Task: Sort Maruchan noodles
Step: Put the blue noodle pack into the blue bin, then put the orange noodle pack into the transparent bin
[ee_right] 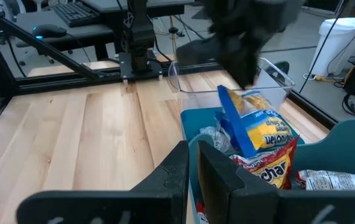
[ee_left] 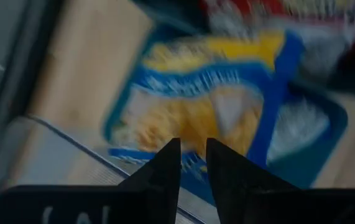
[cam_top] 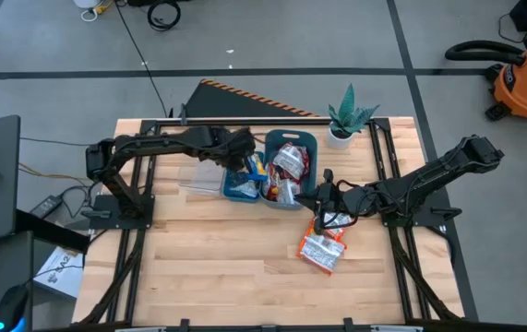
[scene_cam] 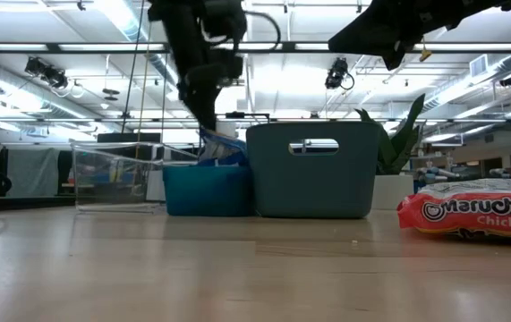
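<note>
My left gripper (cam_top: 245, 164) reaches over the small blue bin (cam_top: 238, 189) and is part open above a yellow-and-blue noodle packet (ee_left: 208, 106). That packet stands tilted in the bin (ee_right: 261, 134). The taller teal bin (cam_top: 293, 171) beside it holds red-and-white packets (cam_top: 290, 160). My right gripper (cam_top: 323, 195) hovers shut and empty just off the teal bin's near right corner. An orange-red packet (cam_top: 324, 226) and a red-and-white one (cam_top: 321, 251) lie flat on the table below it. The low view shows one of them, a "Maruchan Chicken" packet (scene_cam: 474, 210). My left gripper is above the yellow-and-blue packet with nothing between the two fingertips (ee_left: 165, 163), coming from above and pointing down. The packet rests tilted below the fingers, with its lower part inside the small blue bin.
A clear plastic container (cam_top: 203, 177) sits left of the small blue bin. A potted plant (cam_top: 346, 120) stands at the table's far right. A striped wedge (cam_top: 245, 100) lies beyond the far edge. Bare wood (cam_top: 217, 249) spreads across the near half of the table.
</note>
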Robot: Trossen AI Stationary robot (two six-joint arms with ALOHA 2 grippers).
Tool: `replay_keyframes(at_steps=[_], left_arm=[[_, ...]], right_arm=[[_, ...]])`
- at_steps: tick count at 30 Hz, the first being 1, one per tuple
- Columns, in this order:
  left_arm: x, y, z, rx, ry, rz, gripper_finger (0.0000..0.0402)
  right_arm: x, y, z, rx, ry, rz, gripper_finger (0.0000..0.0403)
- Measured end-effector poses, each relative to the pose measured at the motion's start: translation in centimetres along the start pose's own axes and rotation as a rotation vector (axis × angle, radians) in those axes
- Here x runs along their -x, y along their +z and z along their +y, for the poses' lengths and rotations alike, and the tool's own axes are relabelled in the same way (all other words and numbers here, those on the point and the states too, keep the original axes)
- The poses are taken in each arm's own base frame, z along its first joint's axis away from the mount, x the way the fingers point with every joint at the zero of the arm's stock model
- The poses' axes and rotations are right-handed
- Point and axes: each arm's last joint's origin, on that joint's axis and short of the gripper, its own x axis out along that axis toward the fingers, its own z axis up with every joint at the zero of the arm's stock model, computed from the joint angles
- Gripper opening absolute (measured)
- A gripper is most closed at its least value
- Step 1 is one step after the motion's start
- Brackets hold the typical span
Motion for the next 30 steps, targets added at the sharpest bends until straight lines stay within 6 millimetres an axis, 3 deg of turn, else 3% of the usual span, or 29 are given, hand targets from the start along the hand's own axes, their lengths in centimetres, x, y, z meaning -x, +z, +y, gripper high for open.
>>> replay_keyframes(at_steps=[3,7,14,19,22,26,30], left_arm=[[1.0,1.2,0.3,0.000,0.031,-0.079,0.0084],[0.4,1.7,0.2,0.019,0.037,-0.163,0.0084],[-3.6,-0.7,0.0,0.025,0.044,-0.112,0.0084],[-4.7,-2.1,0.1,0.015,0.048,-0.056,0.0084],[-3.5,-1.7,0.2,-0.005,0.045,-0.064,0.0084],[0.2,-0.2,0.2,0.000,0.035,-0.204,0.0084],[3.2,0.0,-1.4,-0.089,-0.020,-0.312,0.0084]], right_arm=[[0.0,0.0,0.0,0.001,0.000,0.000,0.0039],[0.0,0.0,0.0,-0.002,0.003,0.000,0.0039],[0.2,-0.1,0.3,0.000,0.011,0.003,0.0039],[0.1,0.0,0.3,-0.004,0.009,-0.003,0.0039],[0.1,0.0,0.3,-0.001,0.009,-0.004,0.0039],[0.1,-0.1,0.3,0.004,0.026,0.010,0.0039],[0.3,-0.6,0.7,-0.028,0.120,0.071,0.0039]])
